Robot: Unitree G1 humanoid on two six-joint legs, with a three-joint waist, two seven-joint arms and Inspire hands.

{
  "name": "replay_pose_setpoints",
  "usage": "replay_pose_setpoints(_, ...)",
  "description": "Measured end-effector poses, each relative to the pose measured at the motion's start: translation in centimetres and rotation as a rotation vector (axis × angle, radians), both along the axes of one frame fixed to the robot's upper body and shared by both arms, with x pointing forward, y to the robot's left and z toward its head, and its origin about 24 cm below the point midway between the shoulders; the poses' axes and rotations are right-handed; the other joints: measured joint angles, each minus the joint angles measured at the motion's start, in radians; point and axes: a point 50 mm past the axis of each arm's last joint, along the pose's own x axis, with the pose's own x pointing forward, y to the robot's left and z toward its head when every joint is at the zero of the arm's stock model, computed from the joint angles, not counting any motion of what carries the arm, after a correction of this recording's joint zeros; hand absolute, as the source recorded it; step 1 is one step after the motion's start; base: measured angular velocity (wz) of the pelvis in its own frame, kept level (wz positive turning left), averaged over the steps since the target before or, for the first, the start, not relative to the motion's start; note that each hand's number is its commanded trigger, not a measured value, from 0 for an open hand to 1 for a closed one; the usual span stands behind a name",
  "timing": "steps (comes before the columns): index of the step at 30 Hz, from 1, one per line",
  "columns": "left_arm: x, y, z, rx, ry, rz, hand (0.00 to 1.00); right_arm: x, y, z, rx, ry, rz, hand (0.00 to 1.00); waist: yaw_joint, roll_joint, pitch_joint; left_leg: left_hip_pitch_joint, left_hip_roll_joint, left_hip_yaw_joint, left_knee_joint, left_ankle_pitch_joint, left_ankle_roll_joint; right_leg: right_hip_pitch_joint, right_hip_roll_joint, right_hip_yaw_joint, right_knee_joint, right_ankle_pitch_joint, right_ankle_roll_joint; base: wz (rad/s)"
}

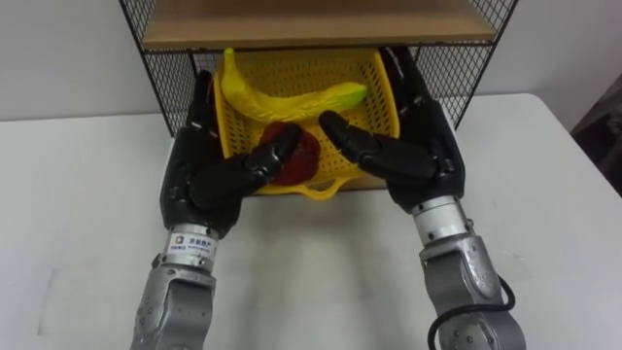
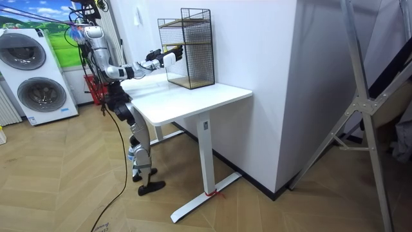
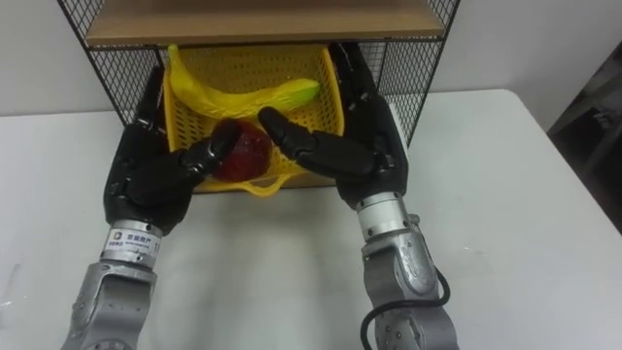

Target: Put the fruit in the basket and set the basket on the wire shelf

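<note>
Basket (image 1: 377, 89) is held up at shelf's (image 1: 163, 80) bottom bay. Banana (image 1: 292, 100) lies across it, long axis 10-to-3 o'clock, green end at 3; red fruit (image 1: 303, 160) at 6. Left hand (image 1: 207, 183) and right hand (image 1: 430, 146) flank the basket, fingers straight along its sides, thumbs across its front.

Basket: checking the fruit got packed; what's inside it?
A banana and a red fruit lie in the basket. The left hand covers part of the red fruit; beneath them is hidden.

Both arms extended from the lower frame, left hand (image 1: 207, 180) centre-left, right hand (image 1: 420, 146) centre-right, palms facing inward, fingers (image 1: 201, 112) straight
</note>
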Motion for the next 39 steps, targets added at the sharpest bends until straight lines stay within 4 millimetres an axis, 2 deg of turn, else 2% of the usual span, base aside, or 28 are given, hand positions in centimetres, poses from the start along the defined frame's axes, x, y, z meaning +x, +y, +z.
replay_pose_setpoints(3,0.0,0.0,0.0,-0.001,0.009,0.006,0.0,0.0,-0.1,-0.4,-0.008,0.017,-0.002,0.0,0.0,0.0,0.0003,0.011,0.005,0.013,-0.001,0.0,0.0,0.006,0.001,0.0,-0.006,0.004,-0.002,-0.09)
replay_pose_setpoints(9,0.8,-0.5,-0.7,0.126,0.046,-0.012,0.0,0.1,-0.6,-2.5,-0.039,0.131,-0.012,0.0,0.002,0.003,0.0009,0.043,0.01,0.022,-0.019,-0.001,-0.007,0.04,0.005,0.003,-0.037,0.015,0.006,-0.04)
replay_pose_setpoints(16,0.9,-0.8,-3.3,0.205,0.205,-0.042,0.0,0.1,-0.8,-3.4,-0.054,0.229,-0.042,0.0,0.004,0.014,0.0017,0.056,0.009,0.026,-0.046,0.014,-0.009,0.046,0.005,0.004,-0.053,0.029,-0.003,0.0)
replay_pose_setpoints(23,1.2,-0.6,-3.9,0.217,0.261,-0.043,0.0,0.0,-0.8,-4.9,-0.087,0.329,-0.048,0.0,0.007,0.017,0.0016,0.066,0.011,0.042,-0.052,0.015,-0.009,0.047,0.008,0.024,-0.05,0.031,-0.002,-0.07)
replay_pose_setpoints(29,2.9,-0.7,-4.5,0.252,0.31,-0.037,0.0,0.2,-0.9,-5.6,-0.119,0.365,-0.056,0.0,0.004,0.018,0.0023,0.068,0.012,0.044,-0.052,0.015,-0.009,0.055,0.008,0.027,-0.052,0.032,-0.001,-0.01)
replay_pose_setpoints(33,3.0,-0.7,-4.9,0.255,0.333,-0.026,0.0,0.2,-0.8,-5.6,-0.131,0.376,-0.056,0.0,0.004,0.016,0.0032,0.072,0.012,0.045,-0.054,0.015,-0.008,0.057,0.009,0.028,-0.052,0.032,-0.001,0.0)
replay_pose_setpoints(35,3.0,-0.7,-5.2,0.258,0.349,-0.027,0.0,0.2,-0.8,-5.7,-0.135,0.384,-0.061,0.0,0.006,0.012,0.0068,0.081,0.012,0.045,-0.055,0.015,-0.009,0.066,0.009,0.028,-0.052,0.03,0.001,0.0)
replay_pose_setpoints(39,3.0,-0.8,-5.9,0.252,0.397,-0.011,0.0,0.4,-0.6,-5.8,-0.156,0.391,-0.064,0.0,0.006,0.008,0.0092,0.093,0.012,0.045,-0.055,0.014,-0.009,0.075,0.009,0.027,-0.053,0.028,0.005,0.0)
